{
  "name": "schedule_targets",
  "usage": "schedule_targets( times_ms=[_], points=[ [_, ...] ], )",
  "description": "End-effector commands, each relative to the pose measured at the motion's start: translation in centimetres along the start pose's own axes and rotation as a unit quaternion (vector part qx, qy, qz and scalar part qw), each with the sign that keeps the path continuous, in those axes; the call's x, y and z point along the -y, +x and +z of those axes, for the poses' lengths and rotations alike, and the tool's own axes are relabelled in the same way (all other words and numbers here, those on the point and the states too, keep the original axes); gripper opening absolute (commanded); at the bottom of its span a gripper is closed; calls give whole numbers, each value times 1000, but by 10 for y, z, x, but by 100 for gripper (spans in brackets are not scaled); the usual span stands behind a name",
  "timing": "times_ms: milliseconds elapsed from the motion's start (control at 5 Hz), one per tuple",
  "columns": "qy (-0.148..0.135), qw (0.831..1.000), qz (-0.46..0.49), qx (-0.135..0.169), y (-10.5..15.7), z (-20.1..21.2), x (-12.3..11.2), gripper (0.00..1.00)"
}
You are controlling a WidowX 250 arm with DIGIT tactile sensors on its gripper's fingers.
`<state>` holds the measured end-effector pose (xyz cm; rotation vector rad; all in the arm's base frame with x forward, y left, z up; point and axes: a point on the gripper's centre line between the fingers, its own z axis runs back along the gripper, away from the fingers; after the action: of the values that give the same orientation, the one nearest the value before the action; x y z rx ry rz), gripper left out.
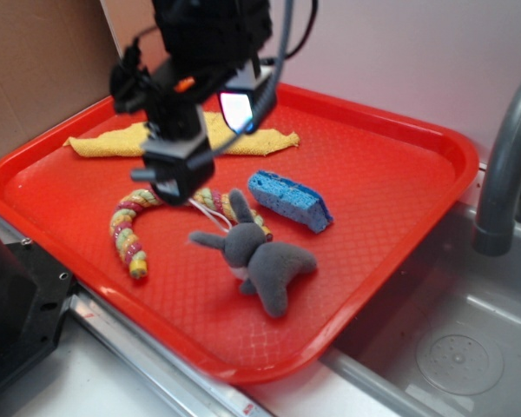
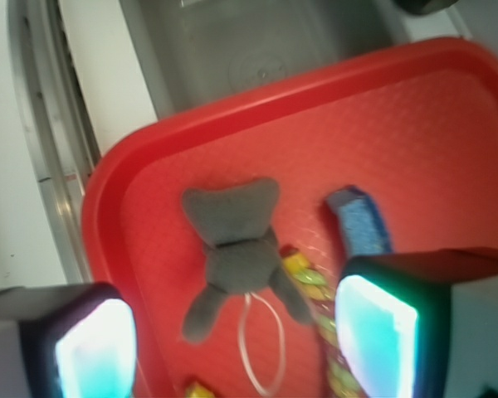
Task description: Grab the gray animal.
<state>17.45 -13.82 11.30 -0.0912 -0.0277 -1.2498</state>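
The fingers (image 2: pixel 95 348) stand apart above the red tray (image 2: pixel 448 133), touching nothing; the gray animal (image 2: pixel 232 257) lies flat between and just beyond them.

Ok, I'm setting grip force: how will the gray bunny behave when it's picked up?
The gray bunny looks plush, so it should squash under the fingers and weigh little. Its long ears lie limp on the red tray, so they will likely dangle. The gripper hangs open above it.
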Motion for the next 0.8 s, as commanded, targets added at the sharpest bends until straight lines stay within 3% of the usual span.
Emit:
schedule_targets(
  times_ms=[0,200,600],
  points=[
    [7,1000,-9,-27,13,-39,17,100],
    [28,999,-16,-32,14,-58,19,100],
    [33,997,33,-64,5,-79,4,100]
  ],
)
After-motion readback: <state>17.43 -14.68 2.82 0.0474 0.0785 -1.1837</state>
